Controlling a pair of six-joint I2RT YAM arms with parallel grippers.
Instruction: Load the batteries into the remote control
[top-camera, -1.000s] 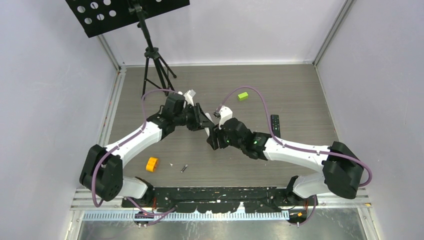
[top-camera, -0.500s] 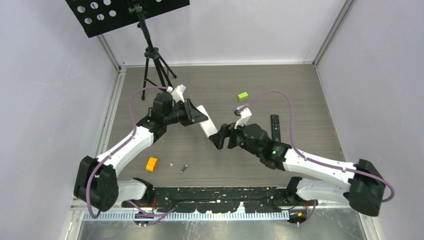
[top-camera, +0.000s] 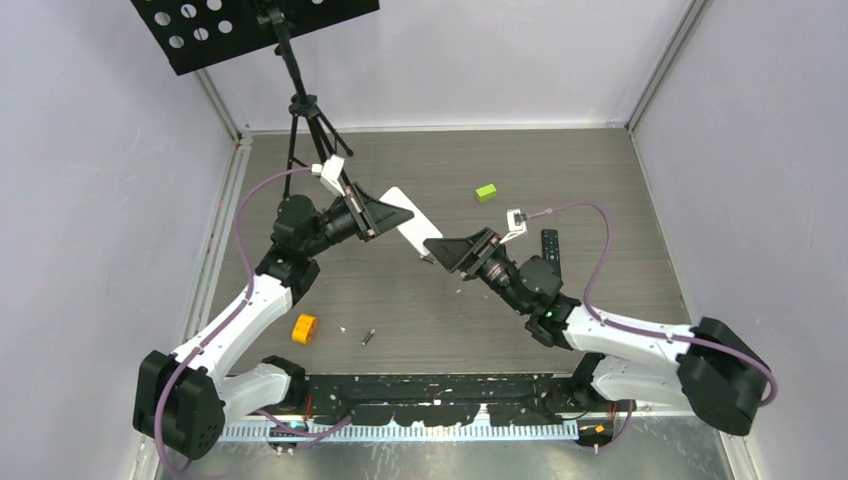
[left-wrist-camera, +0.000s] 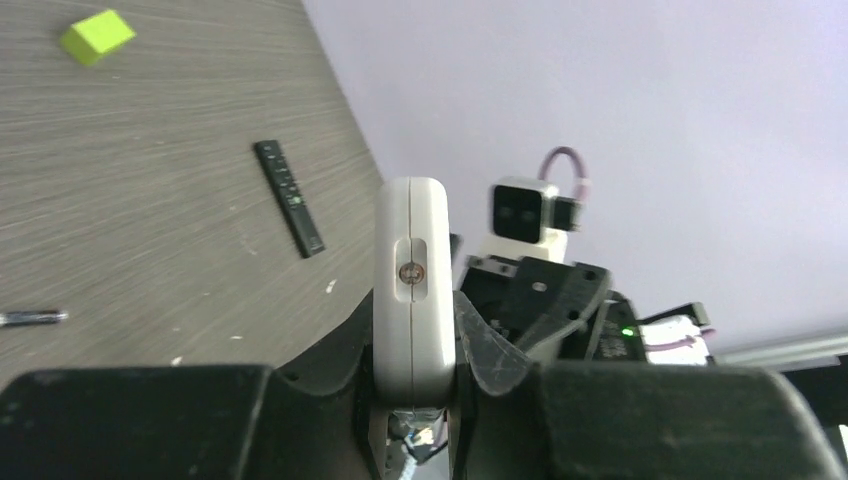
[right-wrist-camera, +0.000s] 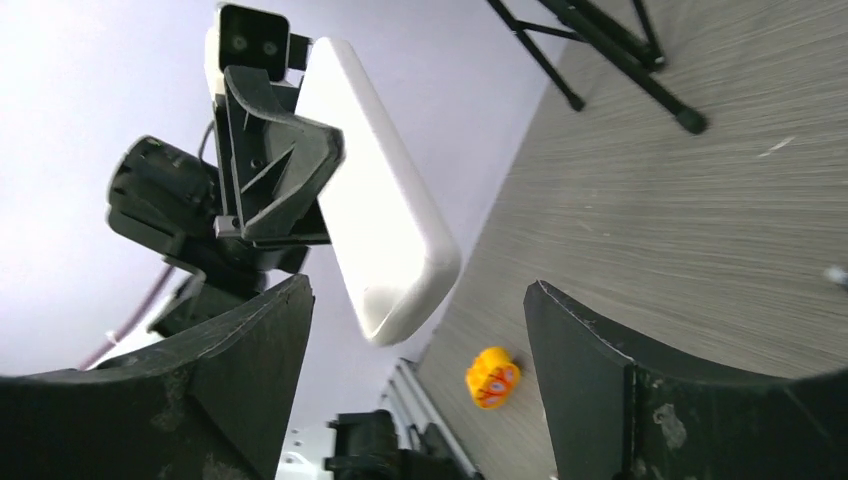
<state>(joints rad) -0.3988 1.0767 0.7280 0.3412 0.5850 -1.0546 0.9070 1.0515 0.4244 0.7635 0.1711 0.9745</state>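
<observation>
My left gripper (top-camera: 395, 213) is shut on one end of a white remote control (top-camera: 415, 232), holding it above the table. In the left wrist view the remote (left-wrist-camera: 412, 280) stands edge-on between the fingers (left-wrist-camera: 485, 345). My right gripper (top-camera: 447, 252) hangs open just right of the remote's free end and does not touch it. From the right wrist, the remote (right-wrist-camera: 385, 220) shows beyond the empty open gripper (right-wrist-camera: 418, 290). One dark slim battery (top-camera: 368, 337) lies on the table near the front; the same or another battery (left-wrist-camera: 30, 318) shows in the left wrist view.
A black remote (top-camera: 551, 250) lies on the table to the right, and a lime-green block (top-camera: 486, 192) sits further back. An orange block (top-camera: 304, 327) rests front left. A tripod stand (top-camera: 310, 130) with a perforated black plate stands back left. Walls enclose the table.
The two grippers met at the white remote a second ago. The right gripper has opened, let go and risen. The left arm has lifted the remote back and left.
</observation>
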